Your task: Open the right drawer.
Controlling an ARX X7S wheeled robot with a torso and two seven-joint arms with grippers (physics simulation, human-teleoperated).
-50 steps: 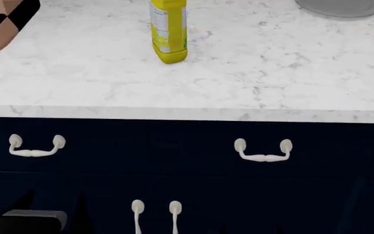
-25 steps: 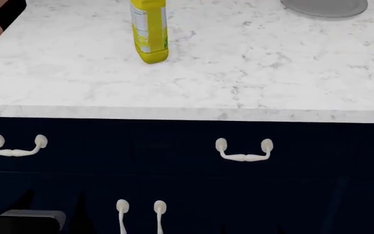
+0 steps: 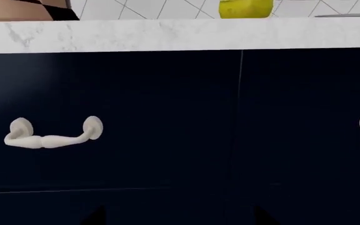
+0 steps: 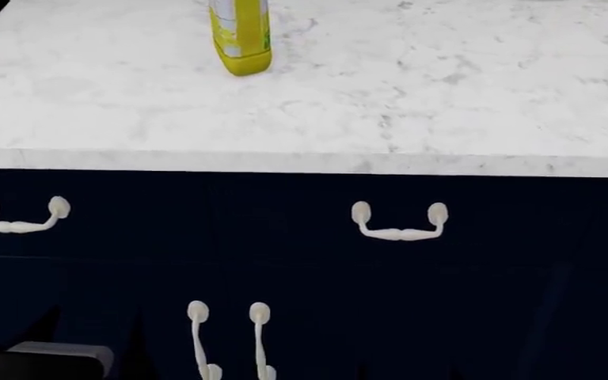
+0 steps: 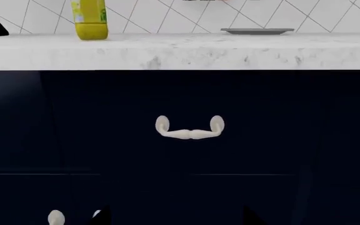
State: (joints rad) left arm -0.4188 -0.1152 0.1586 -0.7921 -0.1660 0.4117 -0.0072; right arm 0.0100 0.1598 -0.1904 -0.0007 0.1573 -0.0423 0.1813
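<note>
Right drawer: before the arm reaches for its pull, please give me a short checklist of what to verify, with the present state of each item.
1. The right drawer is shut, front flush with its neighbours: ok.
2. Its pull is in full view, nothing in front of it: ok.
3. The right wrist camera faces the same pull, near the middle of its picture: ok.
4. Right gripper open and ready: cannot tell, only dark tips show at the picture's edge.
5. The twin drawer's pull is apart, off to the left: ok.
6. The yellow bottle stands upright on the countertop, back from its edge: ok.

Head looks down; right wrist faces right drawer (image 5: 230, 122), left wrist the left one.
</note>
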